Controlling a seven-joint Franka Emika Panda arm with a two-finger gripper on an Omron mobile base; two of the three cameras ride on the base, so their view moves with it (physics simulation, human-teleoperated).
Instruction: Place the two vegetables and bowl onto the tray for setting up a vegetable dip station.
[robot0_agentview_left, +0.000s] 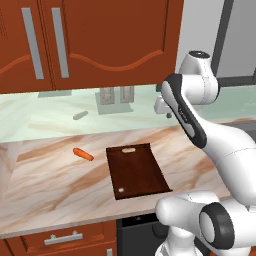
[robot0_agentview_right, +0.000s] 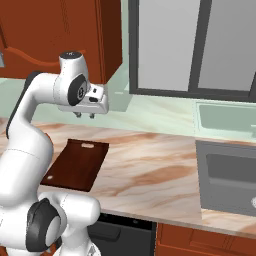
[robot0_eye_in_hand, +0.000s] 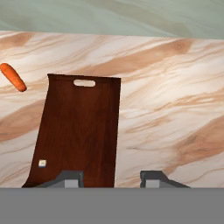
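At left of the left base frame, the carrot (robot0_agentview_left: 83, 154) lies on the desk (robot0_agentview_left: 60, 185), apart from the tray (robot0_agentview_left: 136, 170) at centre, which is still bare. Nothing is placed yet. My jaws (robot0_agentview_right: 84, 115) hang part-open above the desk, holding nothing. A greyish piece (robot0_agentview_left: 79, 115) further back is too faint to name.

Near end of the tray (robot0_agentview_right: 77, 165) in plain view, clear of the white arm, in the right base view, carrot (robot0_eye_in_hand: 12, 77) cut off by the left edge in the hand view, gripper (robot0_agentview_left: 169, 114) mostly hidden behind the arm in the left base view
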